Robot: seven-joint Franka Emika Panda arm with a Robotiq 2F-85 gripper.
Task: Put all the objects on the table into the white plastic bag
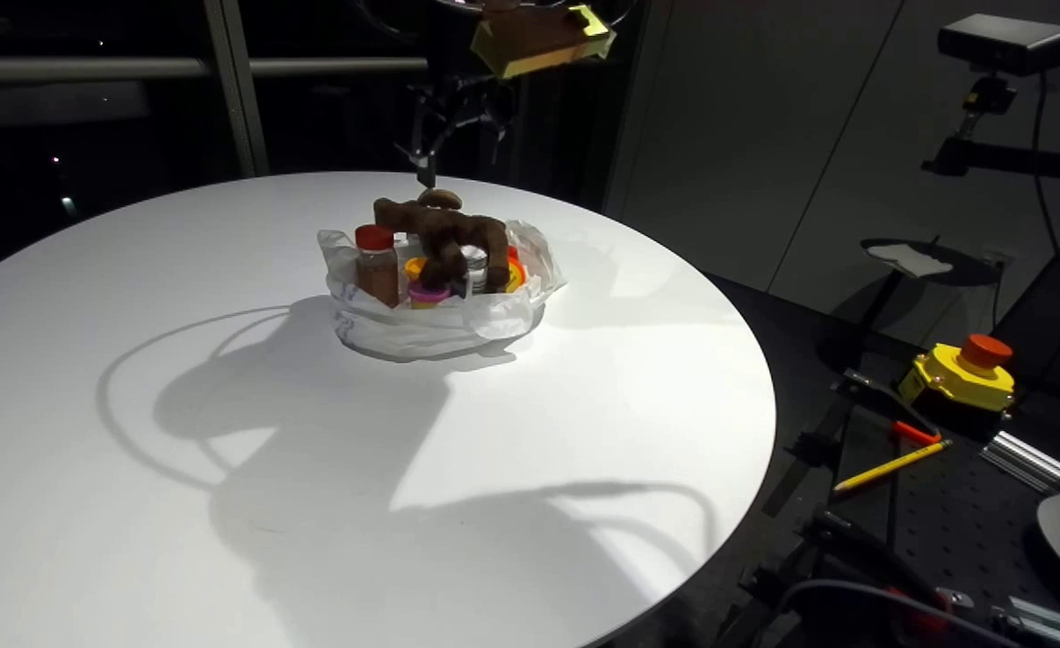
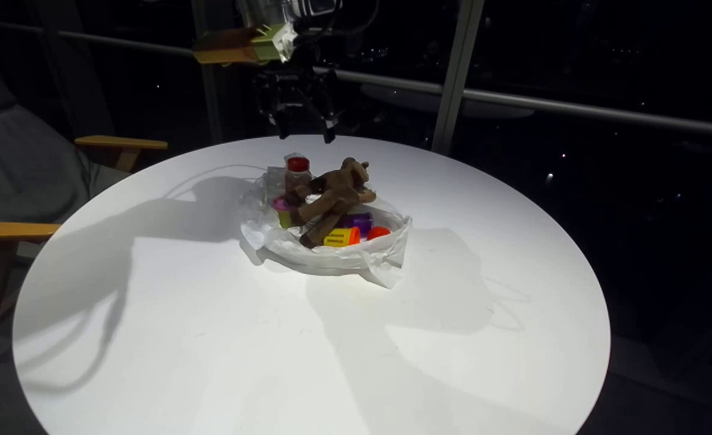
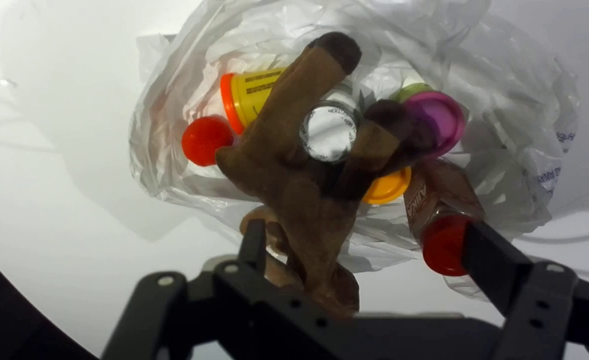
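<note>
Above the toy (image 2: pixel 339 196), downturned hand (image 2: pixel 306 138), jaws apart.

Yellow tub (image 3: pixel 254 96) partly behind 1 leg of the plush toy (image 3: pixel 294 180), fine print illegible.

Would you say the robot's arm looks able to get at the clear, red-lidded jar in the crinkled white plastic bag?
Probably yes: the black two-fingered claw hangs open, and the jar sits at the edge of the bag, nothing lying over its red lid.

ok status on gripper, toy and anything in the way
Gripper open, nothing held. Brown plush toy over containers in white plastic bag, partly jutting out. No obstruction seen.
</note>
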